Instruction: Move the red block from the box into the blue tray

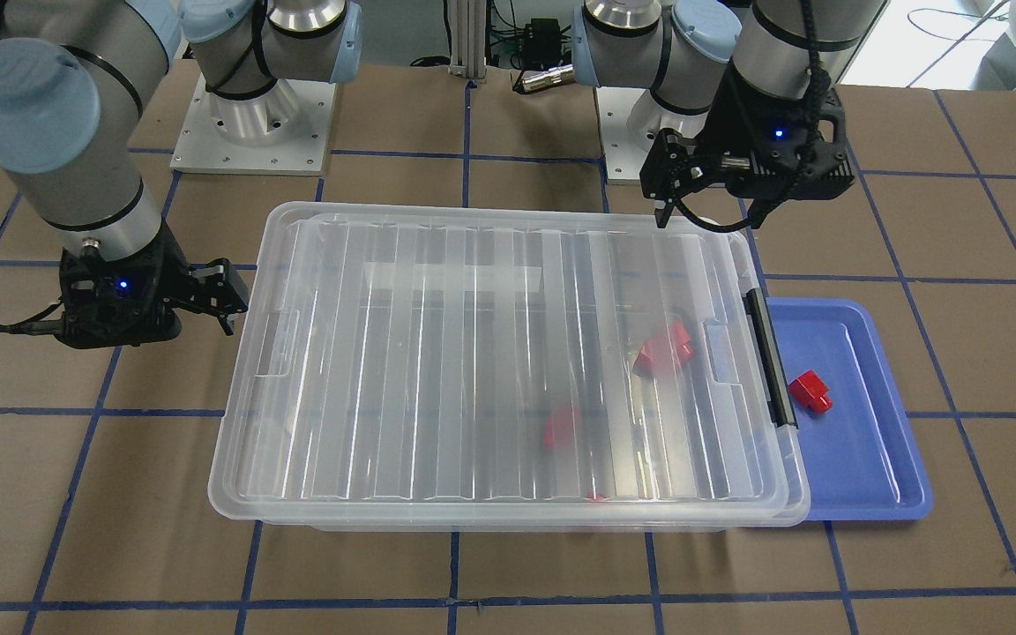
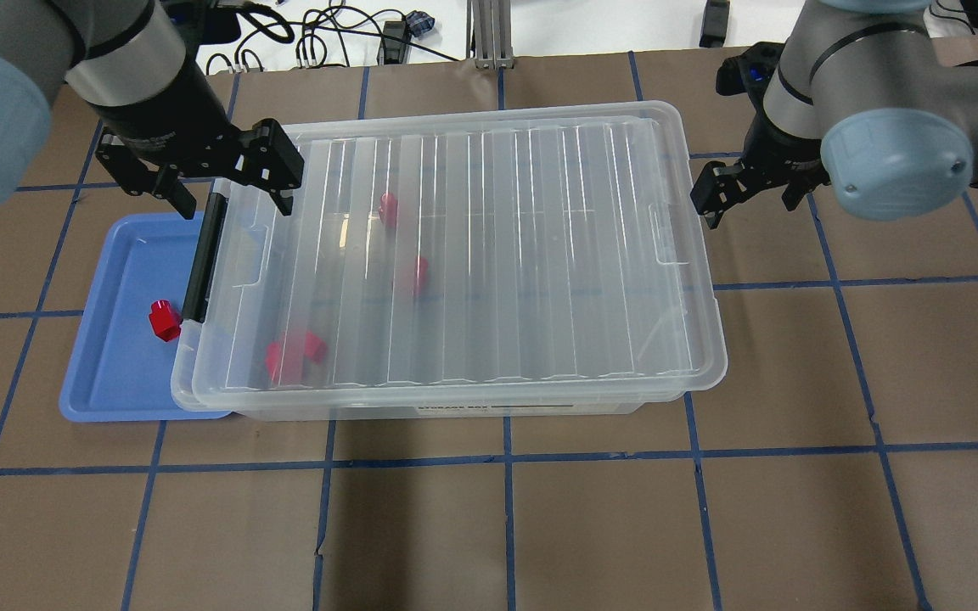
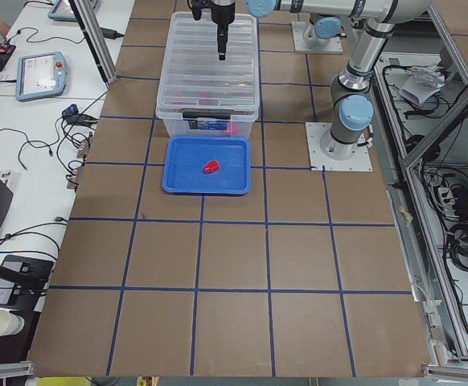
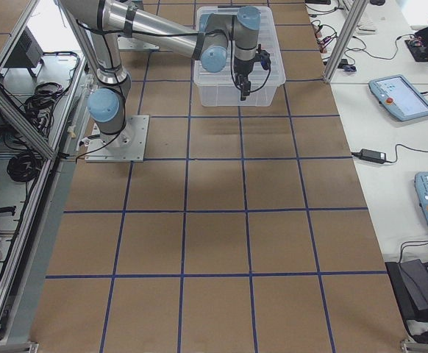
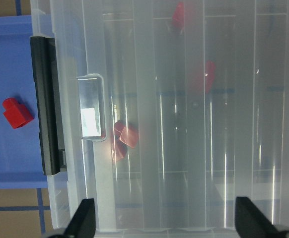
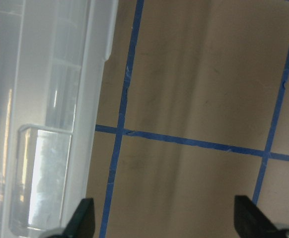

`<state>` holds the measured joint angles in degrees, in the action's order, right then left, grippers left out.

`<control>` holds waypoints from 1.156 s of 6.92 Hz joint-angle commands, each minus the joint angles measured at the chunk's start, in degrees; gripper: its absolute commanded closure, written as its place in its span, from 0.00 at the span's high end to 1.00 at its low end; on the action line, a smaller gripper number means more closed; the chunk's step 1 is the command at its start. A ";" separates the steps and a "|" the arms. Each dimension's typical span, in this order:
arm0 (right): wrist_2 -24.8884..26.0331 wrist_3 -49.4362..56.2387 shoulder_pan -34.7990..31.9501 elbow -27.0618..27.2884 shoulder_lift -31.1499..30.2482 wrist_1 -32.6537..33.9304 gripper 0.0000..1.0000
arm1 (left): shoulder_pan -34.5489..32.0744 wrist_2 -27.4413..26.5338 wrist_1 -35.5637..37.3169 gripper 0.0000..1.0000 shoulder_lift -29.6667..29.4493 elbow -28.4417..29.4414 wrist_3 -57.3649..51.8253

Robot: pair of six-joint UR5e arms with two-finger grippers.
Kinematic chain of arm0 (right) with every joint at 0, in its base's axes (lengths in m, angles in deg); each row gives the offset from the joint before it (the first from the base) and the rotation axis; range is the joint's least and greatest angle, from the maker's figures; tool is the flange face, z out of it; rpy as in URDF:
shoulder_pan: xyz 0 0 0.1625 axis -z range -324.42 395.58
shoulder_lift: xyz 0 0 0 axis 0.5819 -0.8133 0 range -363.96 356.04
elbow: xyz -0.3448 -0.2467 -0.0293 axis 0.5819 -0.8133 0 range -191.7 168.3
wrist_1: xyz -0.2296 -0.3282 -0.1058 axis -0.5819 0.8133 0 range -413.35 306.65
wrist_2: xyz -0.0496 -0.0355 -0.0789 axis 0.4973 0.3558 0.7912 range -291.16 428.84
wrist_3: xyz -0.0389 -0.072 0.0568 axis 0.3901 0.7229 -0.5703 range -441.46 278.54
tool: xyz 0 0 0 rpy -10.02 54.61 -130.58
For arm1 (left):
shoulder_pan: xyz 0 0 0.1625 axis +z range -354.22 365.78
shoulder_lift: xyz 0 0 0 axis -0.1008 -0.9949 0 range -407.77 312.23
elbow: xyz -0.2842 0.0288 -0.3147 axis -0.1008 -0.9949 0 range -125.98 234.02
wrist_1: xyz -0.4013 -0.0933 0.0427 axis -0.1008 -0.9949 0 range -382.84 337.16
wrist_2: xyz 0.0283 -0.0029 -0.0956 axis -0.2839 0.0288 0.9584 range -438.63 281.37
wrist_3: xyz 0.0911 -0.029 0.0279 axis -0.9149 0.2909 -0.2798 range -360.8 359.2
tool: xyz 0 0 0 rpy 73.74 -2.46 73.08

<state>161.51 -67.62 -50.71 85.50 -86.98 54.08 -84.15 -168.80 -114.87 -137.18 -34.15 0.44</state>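
The clear box [image 2: 693,339] stands mid-table with its ribbed lid on and the black latch bar [image 2: 205,259] at the tray end. Several red blocks [image 2: 294,352] show blurred through the lid, also in the left wrist view [image 5: 124,139]. The blue tray [image 2: 115,373] lies against the latch end, partly under the box rim. One red block [image 2: 164,320] lies in it, also seen in the front-facing view [image 1: 810,391] and the left wrist view [image 5: 17,112]. My left gripper [image 2: 232,199] hovers open and empty above the latch-end corner. My right gripper [image 2: 748,208] is open and empty beside the opposite end.
The two arm bases [image 1: 252,123] are bolted at the table's robot side. Blue tape lines [image 2: 506,458] grid the brown table top. Side benches with tablets [image 3: 39,74] and cables run along the operators' edge.
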 commanded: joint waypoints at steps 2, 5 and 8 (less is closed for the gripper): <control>-2.30 -9.17 -3.08 -14.97 -3.28 -16.08 1.00 | 2.48 1.14 -1.40 1.00 0.21 -0.16 -1.49; -1.88 -9.36 -4.15 -15.20 -1.69 -16.55 1.00 | 2.05 0.71 -1.22 1.00 1.96 0.11 -1.59; -2.05 -9.36 -4.15 -15.11 -1.79 -16.64 1.00 | 1.00 0.96 1.33 1.00 0.55 1.16 -1.50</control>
<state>159.46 -76.98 -54.85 70.36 -88.76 37.53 -82.63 -168.08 -114.12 -136.64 -33.19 -1.07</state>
